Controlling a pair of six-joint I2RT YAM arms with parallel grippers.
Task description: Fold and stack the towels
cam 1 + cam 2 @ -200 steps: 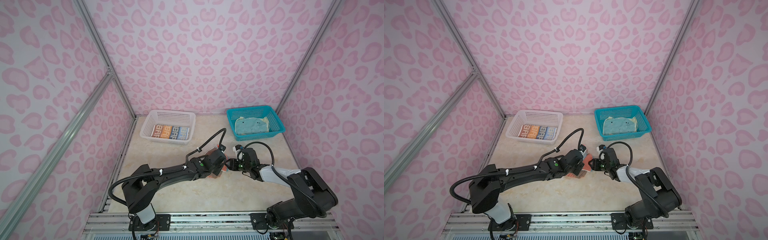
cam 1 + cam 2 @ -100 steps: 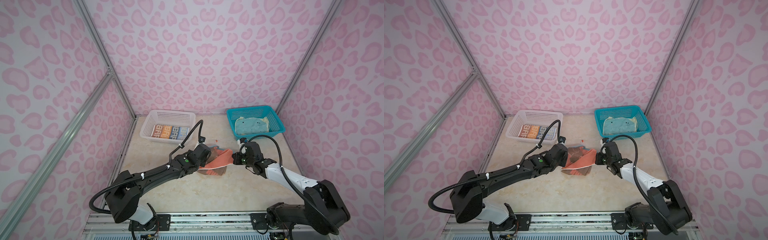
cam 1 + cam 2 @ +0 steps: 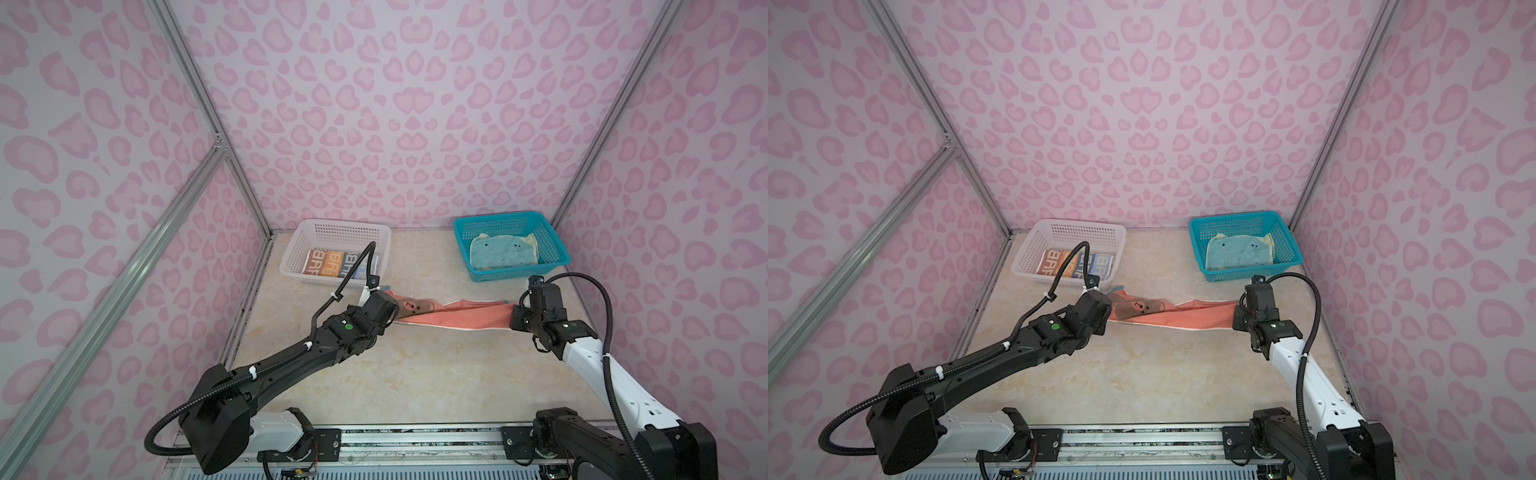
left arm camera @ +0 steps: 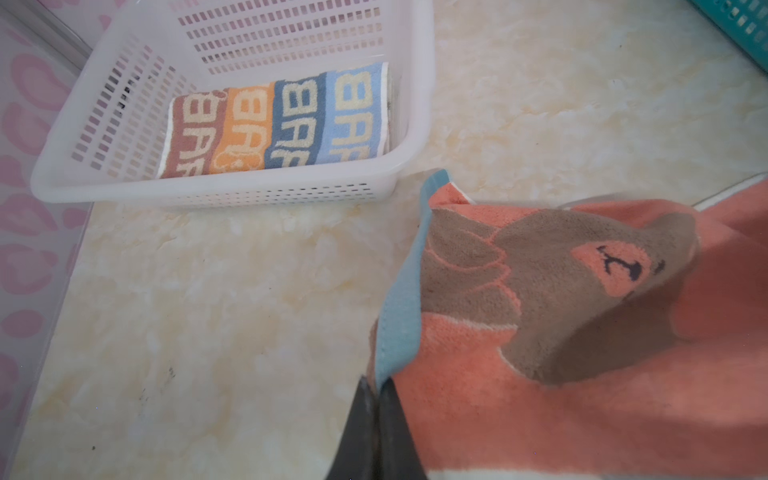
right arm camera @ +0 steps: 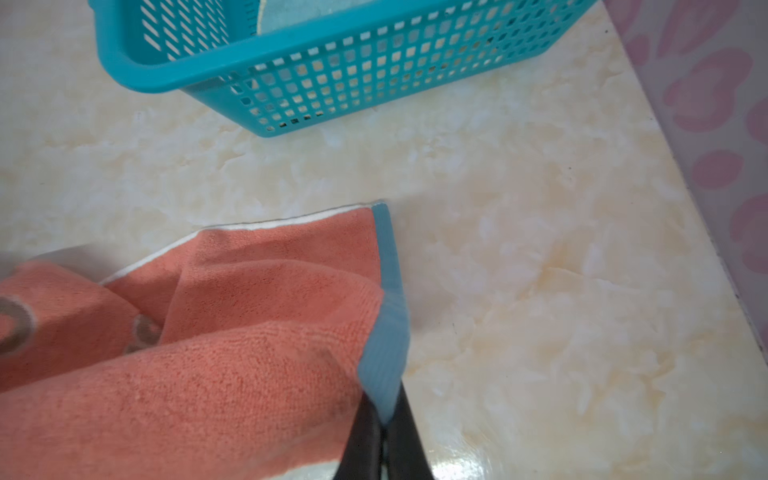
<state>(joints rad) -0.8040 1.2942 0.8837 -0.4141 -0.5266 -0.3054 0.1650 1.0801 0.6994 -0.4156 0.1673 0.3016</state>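
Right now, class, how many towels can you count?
3. A lettered towel lies in the white basket, a teal towel in the teal basket, and an orange towel is stretched between the left hand and right hand. Others may lie hidden beneath.

Right wrist view cuts off the teal basket (image 5: 199,68) and most of its towel (image 5: 299,10)

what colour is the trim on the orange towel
Light blue trim on the orange towel; clearest in right wrist view.
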